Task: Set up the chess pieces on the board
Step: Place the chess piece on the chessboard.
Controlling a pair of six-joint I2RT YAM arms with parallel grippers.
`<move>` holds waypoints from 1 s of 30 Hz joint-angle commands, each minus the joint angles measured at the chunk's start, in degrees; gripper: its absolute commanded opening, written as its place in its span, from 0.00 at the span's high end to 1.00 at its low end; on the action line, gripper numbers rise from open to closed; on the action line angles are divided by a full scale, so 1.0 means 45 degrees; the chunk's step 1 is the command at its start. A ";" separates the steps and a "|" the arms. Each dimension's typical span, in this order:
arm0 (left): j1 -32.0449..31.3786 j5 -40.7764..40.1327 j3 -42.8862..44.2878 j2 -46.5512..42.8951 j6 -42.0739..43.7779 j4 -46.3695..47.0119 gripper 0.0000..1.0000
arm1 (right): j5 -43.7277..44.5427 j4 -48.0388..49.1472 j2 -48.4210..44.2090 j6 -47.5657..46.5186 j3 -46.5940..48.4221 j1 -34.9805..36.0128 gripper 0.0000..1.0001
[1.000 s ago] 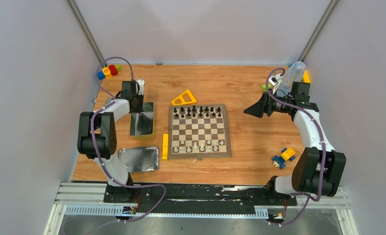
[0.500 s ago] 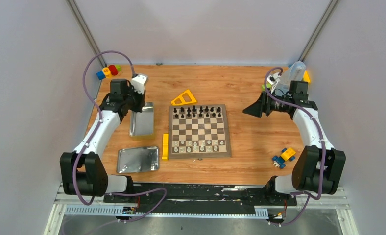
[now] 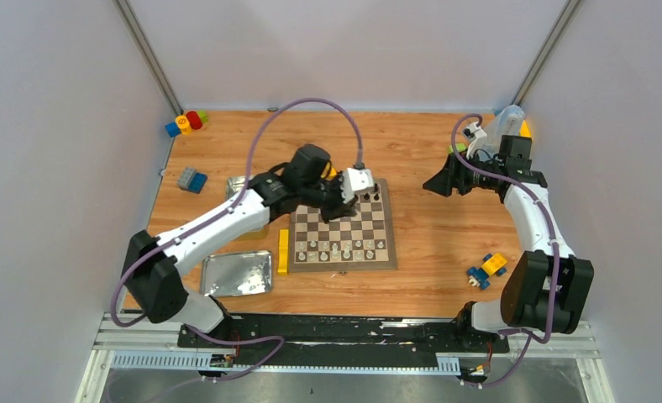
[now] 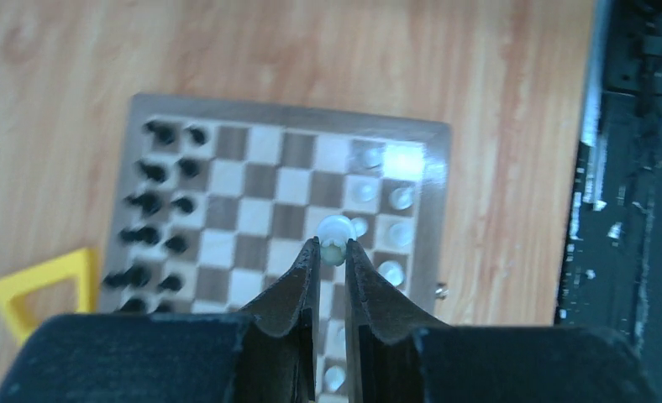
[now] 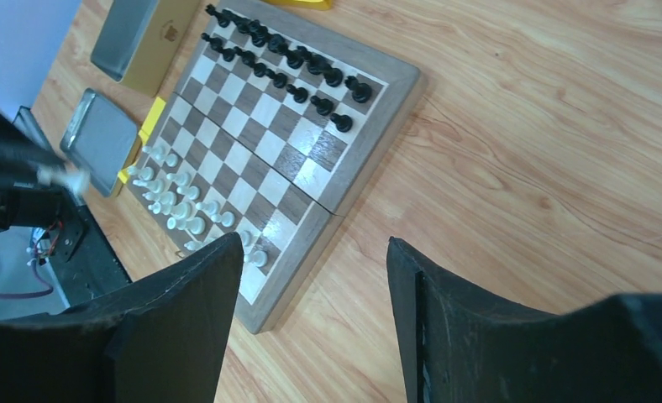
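The board (image 3: 343,266) lies mid-table, with black chess pieces (image 3: 344,191) along its far rows and white chess pieces (image 3: 344,248) along its near rows. My left gripper (image 3: 342,206) reaches over the board's far half. In the left wrist view it (image 4: 332,243) is shut on a small white chess piece (image 4: 334,229), held above the squares beside the white rows (image 4: 392,235). My right gripper (image 3: 435,183) hovers over bare table right of the board. Its jaws (image 5: 315,252) stand open with nothing between them, and the board (image 5: 260,109) lies ahead of them.
A metal tin lid (image 3: 238,274) lies near left. Another tin (image 3: 237,183) shows partly behind the left arm. A yellow bar (image 3: 283,251) lies along the board's left edge. A blue-grey block (image 3: 191,179), coloured blocks (image 3: 185,122) and a toy car (image 3: 487,269) lie around.
My left arm has swung from the tin at the left to above the board, carrying the white piece. The right gripper has shifted slightly and its jaws have narrowed a little.
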 commanded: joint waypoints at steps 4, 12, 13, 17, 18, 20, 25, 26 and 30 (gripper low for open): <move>-0.2622 0.0295 0.1128 0.2473 0.0599 0.0745 0.82 | 0.0554 0.0085 -0.0144 -0.0224 0.0501 -0.0459 0.36; -0.3458 0.0126 0.1359 0.4594 0.0521 0.1543 0.83 | 0.0181 0.0081 -0.0128 -0.0205 0.0462 -0.0571 0.35; -0.3498 0.0027 0.1336 0.4688 0.0512 0.1601 0.83 | 0.0146 0.0094 -0.0114 -0.0203 0.0445 -0.0571 0.35; -0.3569 -0.0380 0.1201 0.5014 0.0563 0.1973 0.83 | -0.0061 0.0096 0.0004 -0.0121 0.0462 -0.0571 0.35; -0.3576 -0.0434 0.1201 0.5119 0.0549 0.2002 0.83 | -0.0084 0.0096 0.0037 -0.0098 0.0462 -0.0571 0.35; -0.3599 -0.0608 0.1220 0.5222 0.0554 0.2079 0.83 | -0.0158 0.0086 0.0076 -0.0086 0.0462 -0.0571 0.35; -0.3666 -0.0949 0.1344 0.5422 0.0702 0.1987 0.83 | -0.0307 0.0007 0.0194 -0.0066 0.0520 -0.0571 0.35; -0.3673 -0.0972 0.1335 0.5440 0.0748 0.1980 0.83 | -0.0323 0.0002 0.0185 -0.0066 0.0520 -0.0571 0.35; -0.3690 -0.1196 0.1302 0.5525 0.0843 0.1975 0.83 | -0.0387 -0.0014 0.0145 -0.0086 0.0520 -0.0570 0.35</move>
